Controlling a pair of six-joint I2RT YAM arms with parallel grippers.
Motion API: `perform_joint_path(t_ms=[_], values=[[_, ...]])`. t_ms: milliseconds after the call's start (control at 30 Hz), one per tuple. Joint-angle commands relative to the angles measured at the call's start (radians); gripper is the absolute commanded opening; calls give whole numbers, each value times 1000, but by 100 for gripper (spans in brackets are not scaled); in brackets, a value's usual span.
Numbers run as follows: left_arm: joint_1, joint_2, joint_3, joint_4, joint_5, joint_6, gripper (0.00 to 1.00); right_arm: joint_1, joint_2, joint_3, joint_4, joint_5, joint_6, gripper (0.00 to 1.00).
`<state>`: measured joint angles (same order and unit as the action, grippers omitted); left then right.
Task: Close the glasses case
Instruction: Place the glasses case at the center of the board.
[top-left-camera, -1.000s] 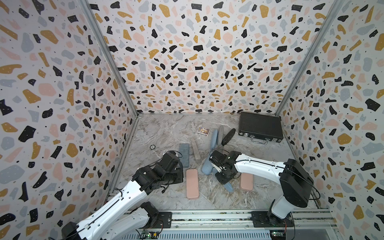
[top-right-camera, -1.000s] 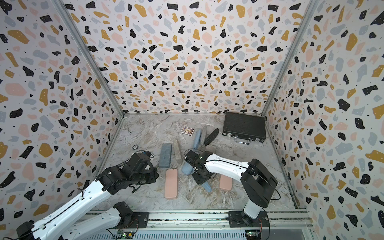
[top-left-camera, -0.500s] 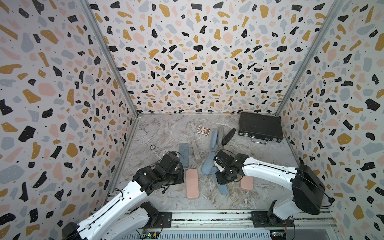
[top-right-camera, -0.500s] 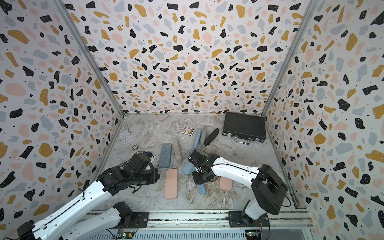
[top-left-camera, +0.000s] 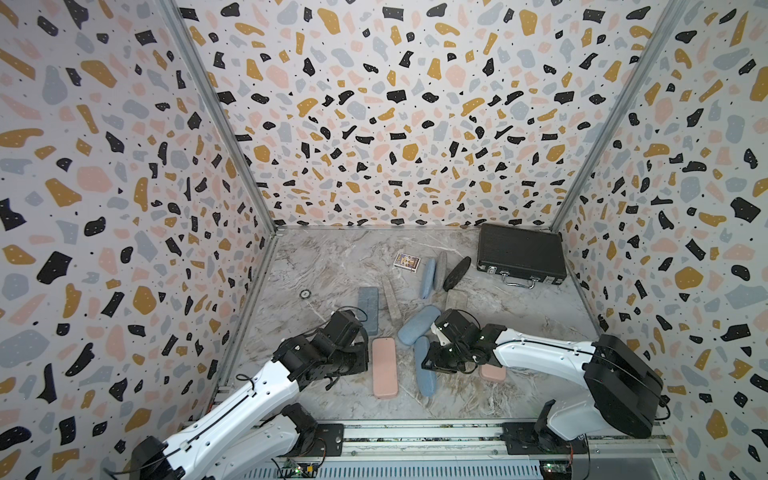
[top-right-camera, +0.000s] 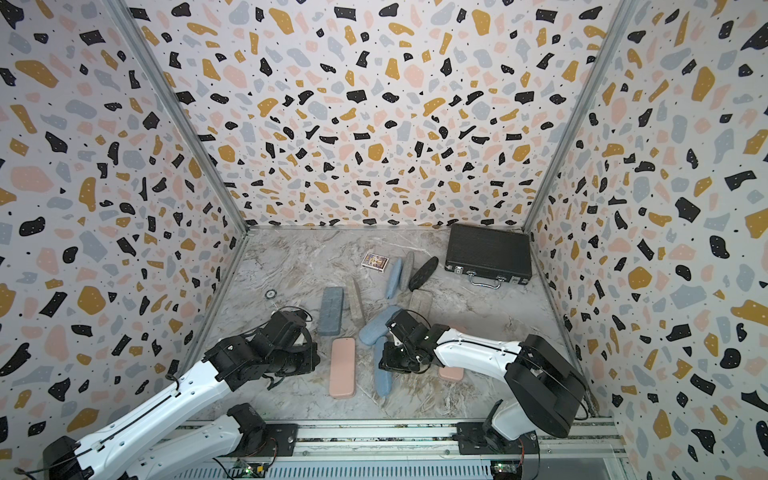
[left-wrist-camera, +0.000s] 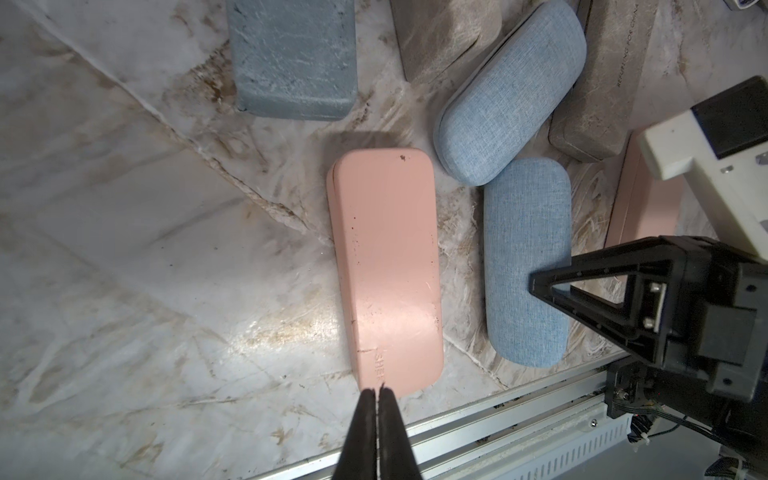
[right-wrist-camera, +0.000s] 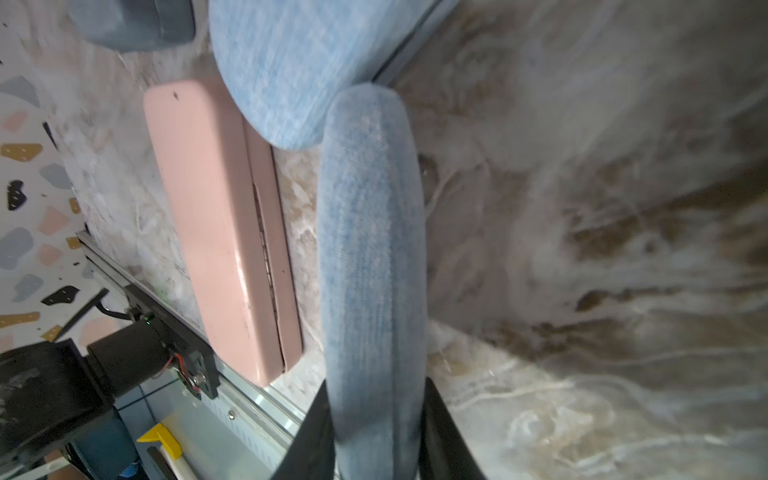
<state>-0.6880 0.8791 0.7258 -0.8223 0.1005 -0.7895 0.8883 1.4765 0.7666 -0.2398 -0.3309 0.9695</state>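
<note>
Several glasses cases lie scattered on the marble bench (top-left-camera: 332, 266), and in both top views I take the long pink case (top-left-camera: 384, 368) as my marker. Just beside it, on the side away from the left arm, lies the blue fabric case (top-left-camera: 426, 382), the one being worked. The right tool (top-left-camera: 430, 362) reaches low across it.

From the left wrist, the left tool (left-wrist-camera: 377, 401) hangs pinched closed and empty over the pink case's end, parked out of the way, I'd guess. Embossed letters there begin "SHE"; the tool tips hide the rest. A grey case (left-wrist-camera: 598, 83) beyond the pink case carries small print, seemingly ending "FOR CHINA".

From the right wrist, the jaws clamp the blue fabric case on opposite faces, likely to squeeze lid onto base. No gap shows along it, so I judge it nearly or fully shut.
</note>
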Motion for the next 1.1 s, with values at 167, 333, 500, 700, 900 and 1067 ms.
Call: perform_joint_path(t_ms=[167, 333, 500, 700, 900, 1067], values=[[5, 12, 11, 9, -1, -4, 7, -118, 121, 120, -81, 38, -90, 19], [6, 26, 20, 2, -7, 3, 8, -180, 209, 209, -106, 15, -152, 20], [6, 35, 24, 0, -5, 6, 10, -207, 265, 270, -128, -6, -187, 28], [7, 37, 50, -20, -17, 13, 21, -207, 222, 309, -249, 66, -238, 54], [10, 13, 98, -70, -63, 24, 28, -207, 136, 392, -458, 196, -327, 63], [22, -49, 152, -138, -110, 31, 37, -206, 130, 490, -501, 180, -443, 64]])
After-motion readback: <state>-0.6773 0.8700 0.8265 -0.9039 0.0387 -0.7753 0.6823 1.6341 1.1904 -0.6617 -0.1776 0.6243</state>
